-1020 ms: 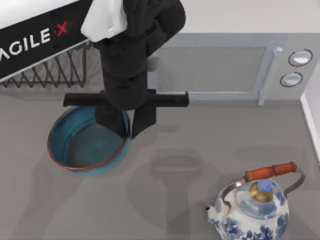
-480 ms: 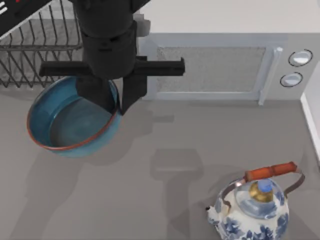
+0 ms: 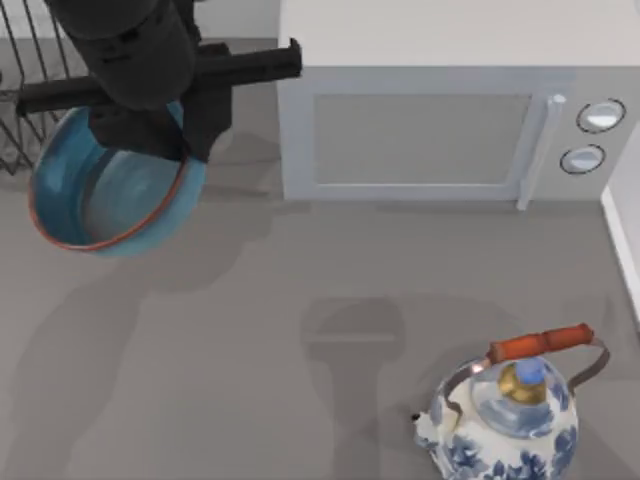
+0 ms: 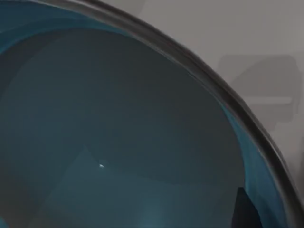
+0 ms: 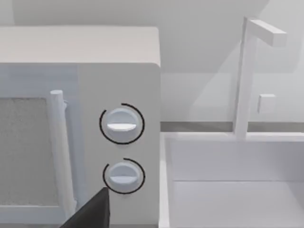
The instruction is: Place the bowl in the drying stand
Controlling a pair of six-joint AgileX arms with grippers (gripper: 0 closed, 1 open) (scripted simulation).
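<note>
Grey surface (image 3: 300, 400) runs under everything, with a microwave (image 3: 440, 130) along the back and a patterned kettle (image 3: 505, 420) near the front right. At the top view's left, the left tool (image 3: 165, 140) carries the bowl (image 3: 105, 195) clear of the surface, gripping it at the rim on the side nearest the microwave; one finger dips inside the bowl, the other lies outside, so the jaws are closed down onto the thin wall. The bowl hangs tilted, its open face turned up and toward the back left.

What the placement turns on, as I judge it: the stand (image 3: 25, 90) lies just behind and to the left of the bowl, its black rods showing at the far left corner, almost touching the bowl's rear edge. The bowl probably has to travel further back and left, then tip upright so its rim slides between two rods.

From above, the bowl is plain, but the stand is only partly in sight and the gap between them is hard to judge. The left wrist view gives the bowl's greyish inside (image 4: 118, 133) and its rim close up, with a sliver of finger. The right wrist view faces the microwave's two dials (image 5: 121, 124) and a white sink (image 5: 228, 180); the right arm is parked there.
</note>
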